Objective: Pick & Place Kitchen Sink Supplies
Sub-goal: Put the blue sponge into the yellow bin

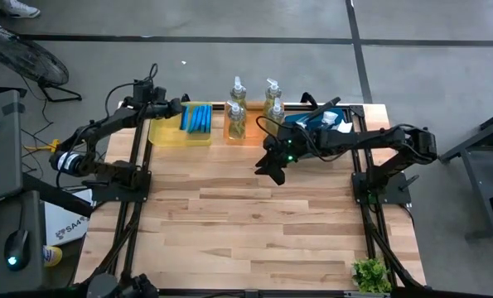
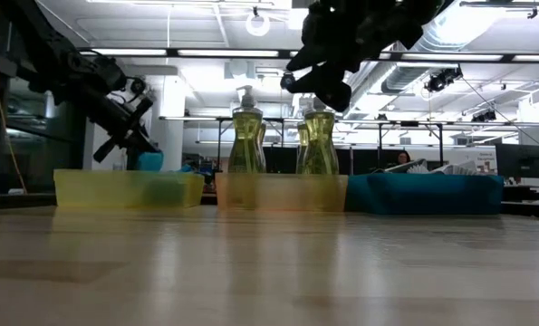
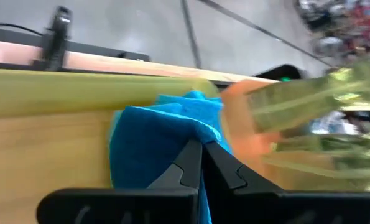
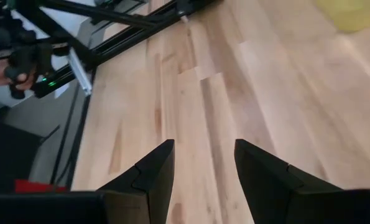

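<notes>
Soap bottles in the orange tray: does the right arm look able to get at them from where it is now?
Probably yes. The right gripper is open and empty over bare table, just in front of the soap bottles in the orange tray, with nothing between.

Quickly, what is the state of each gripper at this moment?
Left gripper: shut, over the blue sponges in the yellow tray, apparently pinching one.
Right gripper: open, empty, over bare table.

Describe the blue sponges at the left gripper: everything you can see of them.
The blue sponges are soft-looking, bright blue pads with wavy edges, lying packed side by side in the yellow tray at the table's back left. The left gripper is right at them: its fingers are closed together with blue sponge material against and behind the tips, though whether one is actually pinched can't be confirmed. None lie on the bare tabletop.
</notes>
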Tool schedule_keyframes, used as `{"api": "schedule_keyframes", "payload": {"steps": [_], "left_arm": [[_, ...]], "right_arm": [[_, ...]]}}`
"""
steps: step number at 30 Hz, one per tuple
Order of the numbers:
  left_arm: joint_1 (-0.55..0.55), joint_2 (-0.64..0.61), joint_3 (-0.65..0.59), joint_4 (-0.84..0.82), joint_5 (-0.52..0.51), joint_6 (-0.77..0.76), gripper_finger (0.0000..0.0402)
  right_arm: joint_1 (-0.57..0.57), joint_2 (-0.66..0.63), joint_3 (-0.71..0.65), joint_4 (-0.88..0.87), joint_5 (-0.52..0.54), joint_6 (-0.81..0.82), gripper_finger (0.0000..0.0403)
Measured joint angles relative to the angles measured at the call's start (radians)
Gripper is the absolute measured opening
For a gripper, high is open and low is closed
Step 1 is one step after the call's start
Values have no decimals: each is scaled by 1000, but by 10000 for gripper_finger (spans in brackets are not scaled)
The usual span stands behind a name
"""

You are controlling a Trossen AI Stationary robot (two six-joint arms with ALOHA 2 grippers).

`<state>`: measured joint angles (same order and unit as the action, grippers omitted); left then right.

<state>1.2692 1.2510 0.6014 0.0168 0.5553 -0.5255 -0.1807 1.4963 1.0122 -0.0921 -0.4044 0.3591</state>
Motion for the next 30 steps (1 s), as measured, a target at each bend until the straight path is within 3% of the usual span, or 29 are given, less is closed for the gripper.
{"api": "schedule_keyframes", "payload": {"steps": [12, 30], "left_arm": [[-114, 46, 0, -2, -258, 6, 0], [-112, 61, 0, 42, -262, -3, 0]], "right_arm": [[-43, 0, 0, 0, 18, -24, 161], [-44, 0, 0, 0, 17, -52, 161]]}}
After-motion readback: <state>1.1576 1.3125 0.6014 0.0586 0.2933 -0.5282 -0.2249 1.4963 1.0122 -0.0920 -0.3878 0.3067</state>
